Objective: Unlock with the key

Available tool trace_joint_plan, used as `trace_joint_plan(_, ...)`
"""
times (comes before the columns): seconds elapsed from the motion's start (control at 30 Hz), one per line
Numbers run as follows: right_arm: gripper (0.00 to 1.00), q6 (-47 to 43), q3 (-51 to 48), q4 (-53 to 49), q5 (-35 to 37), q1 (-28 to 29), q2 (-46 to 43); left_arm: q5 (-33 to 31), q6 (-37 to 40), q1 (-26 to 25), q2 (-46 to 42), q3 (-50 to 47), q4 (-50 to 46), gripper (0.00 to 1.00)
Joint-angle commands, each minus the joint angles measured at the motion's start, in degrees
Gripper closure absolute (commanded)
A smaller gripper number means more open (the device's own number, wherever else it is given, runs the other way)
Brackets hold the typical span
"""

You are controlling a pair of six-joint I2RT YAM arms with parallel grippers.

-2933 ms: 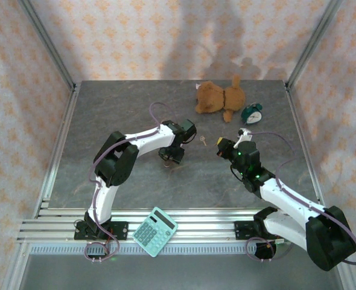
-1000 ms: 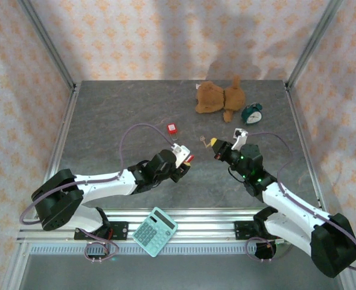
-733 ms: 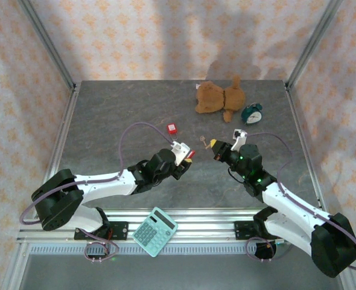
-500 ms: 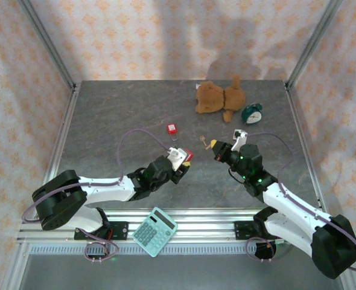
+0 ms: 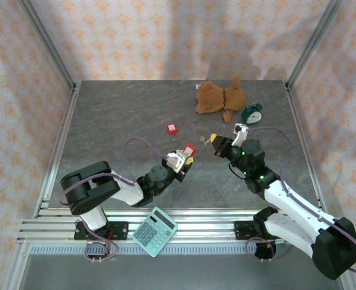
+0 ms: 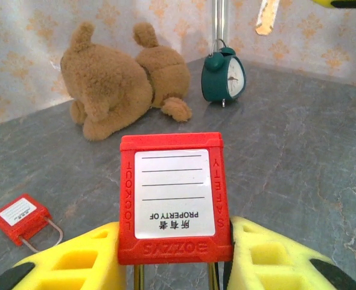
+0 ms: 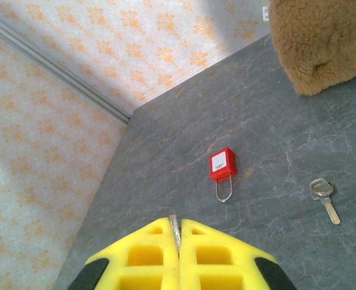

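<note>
Top view: L arm lies low across the table [image 5: 105,121]. L gripper [image 5: 183,156] sits near the middle, clamped on a red lock [image 5: 189,149]. R gripper [image 5: 215,144] is just right of the lock and apart from it, fingers together; what they pinch is too small to tell here. A 2nd lock [image 5: 172,128] lies flat behind the held one. A spare key [image 5: 205,140] lies near the R gripper's tip. Bear [image 5: 220,96] and clock [image 5: 251,113] are at the back right, close together. Calculator [image 5: 155,231] is on the rails at the near edge.

L wrist: yellow fingers [image 6: 75,263] grip the lock [image 6: 175,193] from both sides. Its body is upright above them, white label facing the cam, print upside down. The shackle runs down between the fingers. The key [image 6: 267,15] hangs in at the top right, well apart from the lock. 2nd lock [image 6: 22,217] is on the table at left, w/ bear [image 6: 117,81] and clock [image 6: 224,78] behind.

R wrist: R gripper [image 7: 179,232] is closed on the key [image 7: 175,228], a thin blade edge-on between the pads. Beyond it the 2nd lock [image 7: 222,164] lies w/ shackle toward the cam. The spare key [image 7: 324,192] is to its right, not touching. Bear [image 7: 311,42] is at top right.
</note>
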Motion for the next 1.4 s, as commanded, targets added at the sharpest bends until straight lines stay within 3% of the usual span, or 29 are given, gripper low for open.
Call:
trace_joint_plan(0.0,0.97,-2.6,3.0,-0.7,-1.5,0.3,-0.2,-0.9,3.9,-1.5,0.9,0.6,10.0,0.64)
trace_joint_plan(0.3,0.97,-5.9,2.8,-0.4,-4.8,0.7,-1.8,-0.7,12.8,-5.6,1.7,2.3,10.0,0.66)
trace_joint_plan(0.67,0.97,-4.2,-2.1,-3.8,-3.6,0.9,-12.4,-4.5,23.4,-10.5,2.2,4.1,10.0,0.73)
trace_joint_plan(0.97,0.96,-3.8,-4.9,-8.6,-3.1,0.8,-20.5,-5.0,26.1,-11.0,0.7,5.2,10.0,0.73)
trace_joint_plan(1.37,0.96,-3.2,-7.0,-6.9,-4.9,0.3,-20.1,-5.1,25.4,-11.1,-1.3,5.1,10.1,0.74)
